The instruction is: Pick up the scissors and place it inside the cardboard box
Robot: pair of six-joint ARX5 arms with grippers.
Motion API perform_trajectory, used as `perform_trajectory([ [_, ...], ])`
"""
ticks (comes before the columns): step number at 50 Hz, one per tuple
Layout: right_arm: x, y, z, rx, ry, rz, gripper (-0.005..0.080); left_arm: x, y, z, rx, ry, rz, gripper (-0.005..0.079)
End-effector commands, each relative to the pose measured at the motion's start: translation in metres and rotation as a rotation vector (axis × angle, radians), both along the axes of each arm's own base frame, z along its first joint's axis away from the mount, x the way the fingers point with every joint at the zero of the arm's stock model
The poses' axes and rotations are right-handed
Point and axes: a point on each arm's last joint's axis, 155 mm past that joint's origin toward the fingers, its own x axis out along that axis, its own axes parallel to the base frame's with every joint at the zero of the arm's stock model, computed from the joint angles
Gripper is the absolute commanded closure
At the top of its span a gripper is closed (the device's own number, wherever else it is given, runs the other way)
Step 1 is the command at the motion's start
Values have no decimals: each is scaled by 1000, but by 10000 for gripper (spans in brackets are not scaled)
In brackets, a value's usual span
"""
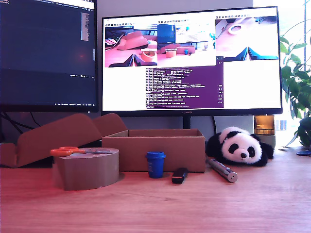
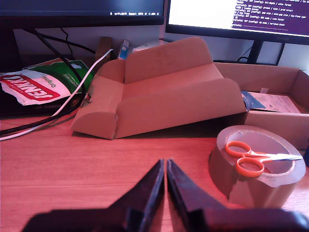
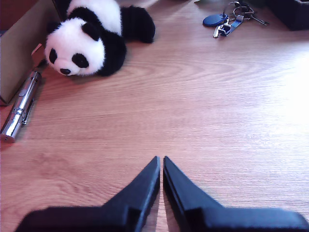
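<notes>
The scissors (image 1: pixel 80 151), with orange loop handles and short silver blades, lie flat across the top of a brown tape roll (image 1: pixel 86 169) at the exterior view's left. In the first wrist view the scissors (image 2: pixel 248 157) rest on the roll's rim, handles toward my first gripper (image 2: pixel 165 164). That gripper is shut with nothing in it, low over the wood and short of the roll. The cardboard box (image 1: pixel 155 145) stands open-topped behind the roll, and its wall (image 2: pixel 285 128) shows past the roll. My second gripper (image 3: pixel 161 162) is shut and holds nothing, over bare table. Neither arm shows in the exterior view.
A curved folded cardboard piece (image 2: pixel 159 92) lies beside the box. A blue cup (image 1: pixel 156 164), a black stick (image 1: pixel 180 175) and a silver flashlight (image 1: pixel 222 170) stand before the box. A panda toy (image 3: pixel 89 43) and keys (image 3: pixel 231 21) lie ahead of my second gripper. Monitors stand behind.
</notes>
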Motion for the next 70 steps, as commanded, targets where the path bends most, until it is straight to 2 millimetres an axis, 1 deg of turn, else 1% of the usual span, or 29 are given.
perform_trajectory([
  [1,15,7,39,17,-169,37,763,-8,-9,-6,-44,19,-43,761],
  [11,15,7,39,17,-169,37,763,-8,-9,-6,-44,19,-44,761],
  [14,15,13,40,28,-172,63,763,-9,-13,-2,-50,5,-66,762],
  [20,14,34,48,74,-198,169,763,-12,-28,12,-67,-39,-152,762],
  [29,7,72,64,201,-236,329,763,-21,-50,35,-83,-93,-271,762],
  [37,-12,114,73,267,-244,544,763,-28,-63,58,-87,-148,-333,762],
  [46,-38,150,75,313,-219,738,763,-40,-79,66,-98,-157,-429,761],
  [50,-47,161,75,324,-209,798,763,-46,-86,71,-102,-163,-476,761],
  [59,-66,180,75,340,-191,906,763,-54,-91,81,-62,-121,-515,761],
  [62,-71,185,75,344,-185,934,763,-55,-91,85,15,-124,-529,761],
  [64,-74,188,74,344,-181,948,763,-56,-91,87,27,-100,-536,762],
  [65,-75,189,74,345,-179,952,763,-56,-92,87,80,-110,-550,762],
  [67,-76,190,73,343,-178,957,763,-56,-92,86,81,-70,-556,762],
  [68,-76,189,73,340,-179,953,763,-56,-93,86,151,-86,-576,762],
  [70,-75,189,73,338,-179,949,763,-56,-94,85,174,-50,-591,763],
])
